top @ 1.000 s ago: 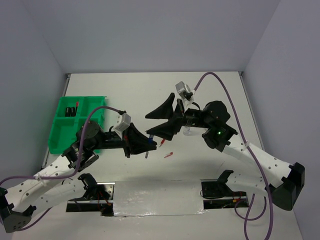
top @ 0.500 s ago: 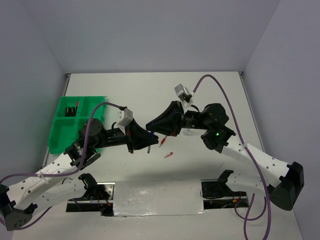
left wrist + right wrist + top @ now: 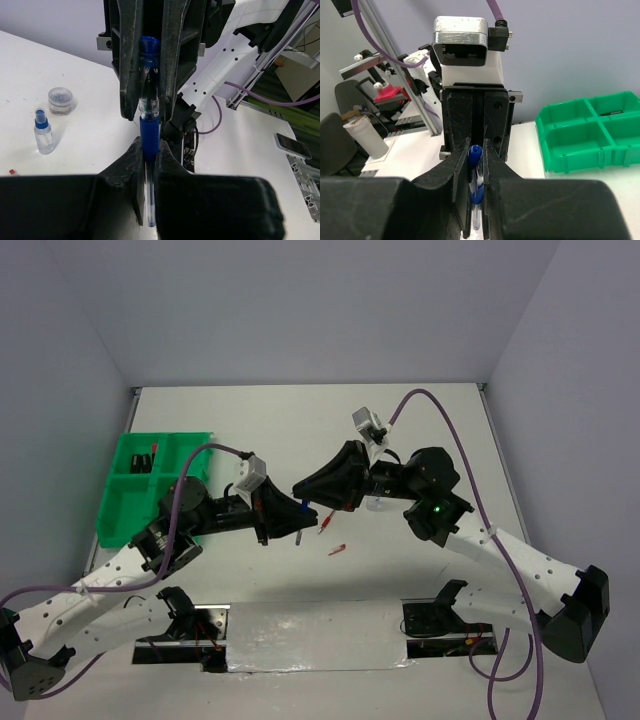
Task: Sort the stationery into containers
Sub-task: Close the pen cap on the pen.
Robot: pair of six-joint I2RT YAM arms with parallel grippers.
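White table [image 3: 250, 430], plain grey walls [image 3: 300, 310] on three sides. Green tray [image 3: 125, 510] at the left edge, black highlighters [image 3: 150, 458] in its back-left compartment. Left gripper [image 3: 149, 155] is clamped narrow on the blue pen [image 3: 149, 132], held off the table mid-scene. Red pen [image 3: 337, 549] lies on the table just below it. Right gripper [image 3: 476, 165] is pinched on the same blue pen at the cap end. Small bottle [image 3: 43, 134] and round clear container stand near each other, apart, under the right arm.
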